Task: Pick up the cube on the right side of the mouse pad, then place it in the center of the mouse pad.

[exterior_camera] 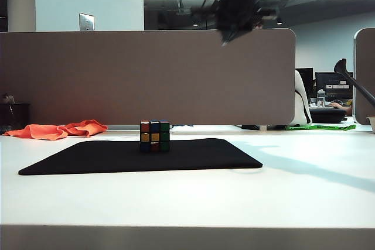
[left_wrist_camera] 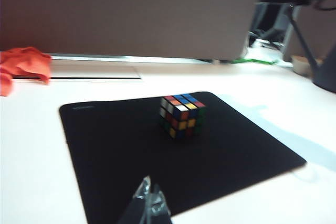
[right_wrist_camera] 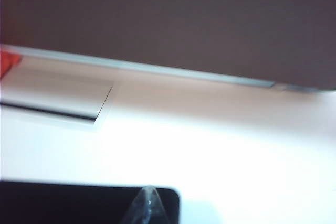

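Cube [exterior_camera: 154, 135] sits upright on the mouse pad [exterior_camera: 88, 159], roughly mid-pad in the exterior view, a bit toward the pad's far edge; in the left wrist view the cube [left_wrist_camera: 181, 115] is also on the black pad [left_wrist_camera: 115, 150], nothing touching it. Right gripper [exterior_camera: 225, 40] is high up in the exterior view, well above the pad & off to the right of the cube, blurred dark shape against the grey partition [exterior_camera: 146, 77]; well apart from the cube, no contact. In the right wrist view only the tip of the right gripper [right_wrist_camera: 148, 203] shows at the frame edge, fingers together, nothing between them; under it a corner of the pad [right_wrist_camera: 79, 203], beyond that white table [right_wrist_camera: 210, 156] & the partition. Cube not seen in that view. Left gripper [left_wrist_camera: 149, 203] shows just its clear fingertips at the frame edge over the pad's near side, cube further out on the pad from it, clear gap between; tips look close together but too little shows, can't tell if closed or apart. Orange cloth [exterior_camera: 58, 129] lies on the table behind the pad's left end, near the partition, apart from the pad. Pad lies flat on the white table [exterior_camera: 187, 203], cube the only thing on it
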